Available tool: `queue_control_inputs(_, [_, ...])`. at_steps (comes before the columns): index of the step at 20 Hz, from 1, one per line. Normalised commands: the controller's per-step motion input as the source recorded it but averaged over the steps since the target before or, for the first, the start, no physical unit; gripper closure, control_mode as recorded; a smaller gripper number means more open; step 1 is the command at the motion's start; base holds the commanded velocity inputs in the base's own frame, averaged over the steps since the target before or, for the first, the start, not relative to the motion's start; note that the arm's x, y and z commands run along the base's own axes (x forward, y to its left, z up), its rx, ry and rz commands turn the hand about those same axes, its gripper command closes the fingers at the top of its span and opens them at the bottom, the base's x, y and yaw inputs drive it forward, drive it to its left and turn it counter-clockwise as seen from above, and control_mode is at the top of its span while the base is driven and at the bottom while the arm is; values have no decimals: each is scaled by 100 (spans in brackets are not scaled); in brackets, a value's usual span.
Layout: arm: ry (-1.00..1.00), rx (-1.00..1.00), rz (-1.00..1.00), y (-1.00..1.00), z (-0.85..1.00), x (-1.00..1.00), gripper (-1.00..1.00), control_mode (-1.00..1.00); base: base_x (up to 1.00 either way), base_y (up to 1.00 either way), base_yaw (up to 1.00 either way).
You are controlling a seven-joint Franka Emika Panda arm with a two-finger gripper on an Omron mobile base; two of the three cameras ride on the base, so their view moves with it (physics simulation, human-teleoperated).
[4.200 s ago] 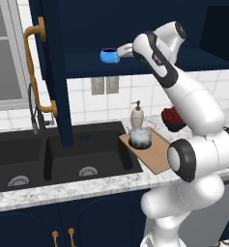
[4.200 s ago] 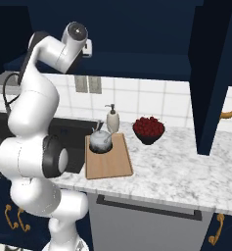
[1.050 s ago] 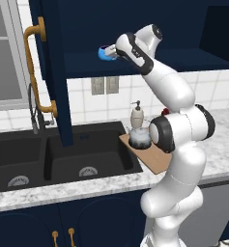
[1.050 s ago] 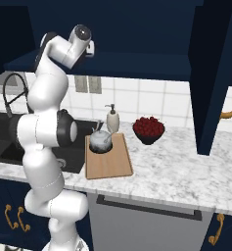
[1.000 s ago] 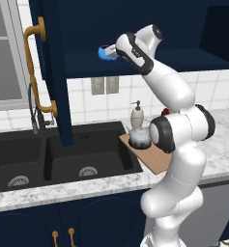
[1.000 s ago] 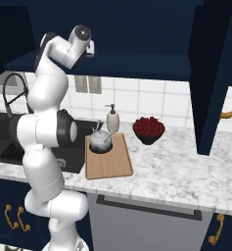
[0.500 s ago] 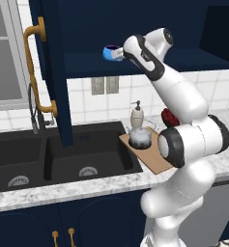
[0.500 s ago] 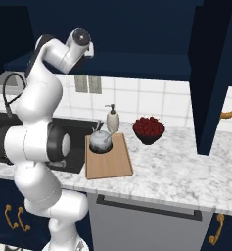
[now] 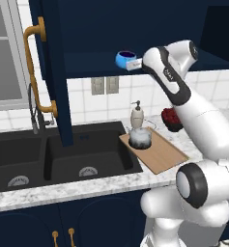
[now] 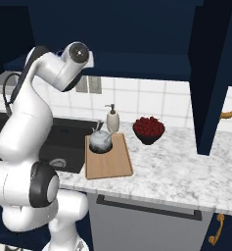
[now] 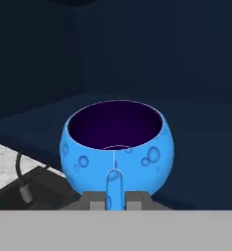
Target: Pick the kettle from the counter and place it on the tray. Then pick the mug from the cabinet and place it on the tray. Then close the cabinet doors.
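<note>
My gripper [image 11: 115,200] clamps the handle of the blue mug [image 11: 117,145] at the cabinet [image 9: 135,29] shelf's front edge (open air below), while the kettle [image 9: 139,137] sits on the tray's [image 9: 160,154] sink-side end.

The robot's arm [image 9: 193,116] is built of glossy white, rounded segments joined at dark grey circular joint caps, with a black band and small pale markings near the wrist. Its hand [image 11: 115,198] ends in two small grey fingertips.
</note>
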Motion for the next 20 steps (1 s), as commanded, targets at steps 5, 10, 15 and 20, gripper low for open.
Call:
queue_control_inputs(5, [8, -3, 0, -38, -13, -80, 100, -100, 0, 0, 0])
queue_control_inputs(10, [12, -1, 2, -52, -26, -70, 100, -100, 0, 0, 0])
queue_control_inputs(15, [0, -1, 5, -65, -44, -65, 100, -100, 0, 0, 0])
queue_control_inputs(20, [3, -1, 6, -53, -89, -14, 100, -100, 0, 0, 0])
